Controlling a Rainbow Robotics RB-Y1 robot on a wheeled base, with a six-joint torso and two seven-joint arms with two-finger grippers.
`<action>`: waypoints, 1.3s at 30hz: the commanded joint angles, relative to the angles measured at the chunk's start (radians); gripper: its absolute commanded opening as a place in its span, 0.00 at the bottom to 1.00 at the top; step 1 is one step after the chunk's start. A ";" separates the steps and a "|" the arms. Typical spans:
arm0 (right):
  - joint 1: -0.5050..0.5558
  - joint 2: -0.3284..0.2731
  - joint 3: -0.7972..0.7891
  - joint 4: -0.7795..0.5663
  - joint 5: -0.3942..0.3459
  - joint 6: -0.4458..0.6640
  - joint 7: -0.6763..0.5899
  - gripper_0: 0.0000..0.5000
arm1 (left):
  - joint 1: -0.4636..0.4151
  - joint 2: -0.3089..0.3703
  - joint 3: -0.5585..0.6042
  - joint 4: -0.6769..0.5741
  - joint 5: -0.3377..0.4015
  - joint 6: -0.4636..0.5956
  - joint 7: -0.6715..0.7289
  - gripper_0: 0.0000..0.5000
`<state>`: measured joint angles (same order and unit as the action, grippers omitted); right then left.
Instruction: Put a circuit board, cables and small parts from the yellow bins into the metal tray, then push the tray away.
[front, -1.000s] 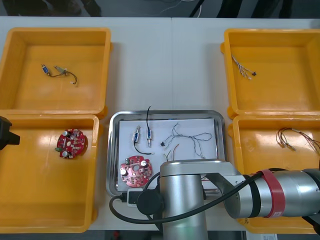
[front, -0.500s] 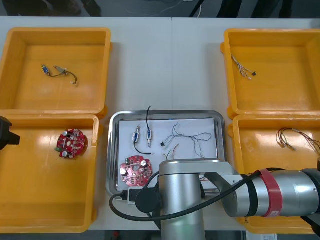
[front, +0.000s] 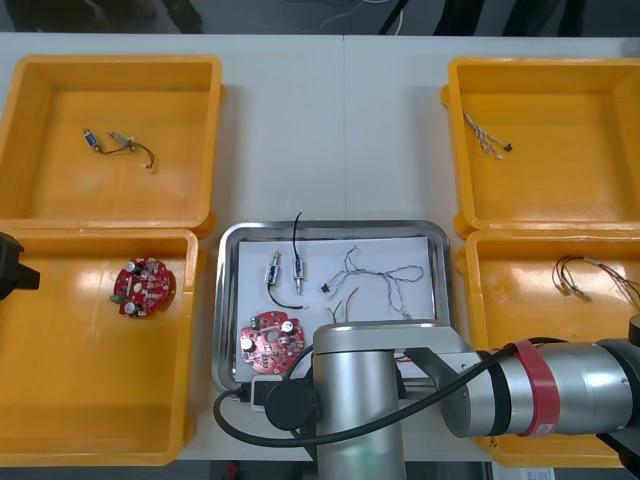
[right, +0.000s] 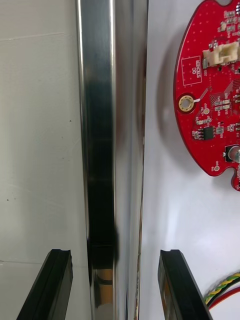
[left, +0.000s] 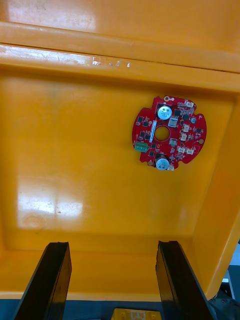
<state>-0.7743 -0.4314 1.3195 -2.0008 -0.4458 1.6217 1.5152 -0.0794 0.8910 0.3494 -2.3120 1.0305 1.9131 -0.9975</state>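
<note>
**Tray filled, right claw astride its near rim**

We see the metal tray (front: 228, 300) mid-table, white inside. It holds a red circuit board (front: 270, 340), two small metal parts (front: 285, 268), a black cable (front: 296, 238), a blue and white cable (front: 390, 275) and a red and yellow cable (right: 225, 290). Our right gripper (right: 114, 260) sits at the tray's near edge, fingers spread, the rim between them but not pinched. Our left gripper (left: 112, 250) hovers, also spread, over the left near bin (front: 60, 420), which holds a second board (front: 143, 287). The left far bin (front: 60, 180) holds small parts with a dark wire (front: 120, 143). The right far bin (front: 580, 180) holds a pale cable (front: 487, 135), and the right near bin (front: 510, 320) holds thin reddish cables (front: 590, 275).
</note>
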 joint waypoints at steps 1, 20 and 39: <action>0.009 0.026 0.018 -0.012 0.010 -0.006 -0.043 0.55 | 0.017 0.042 0.026 -0.024 -0.004 0.007 -0.062 1.00; -0.029 0.013 0.033 -0.019 0.059 -0.020 -0.043 0.21 | 0.017 0.042 0.026 -0.024 -0.004 0.007 -0.062 1.00; -0.151 -0.050 0.032 -0.018 0.059 -0.029 -0.044 0.16 | 0.017 0.042 0.026 -0.024 -0.004 0.007 -0.062 1.00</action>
<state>-0.8691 -0.4504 1.3386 -2.0008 -0.3928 1.6056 1.5148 -0.0794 0.8910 0.3494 -2.3120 1.0305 1.9131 -0.9975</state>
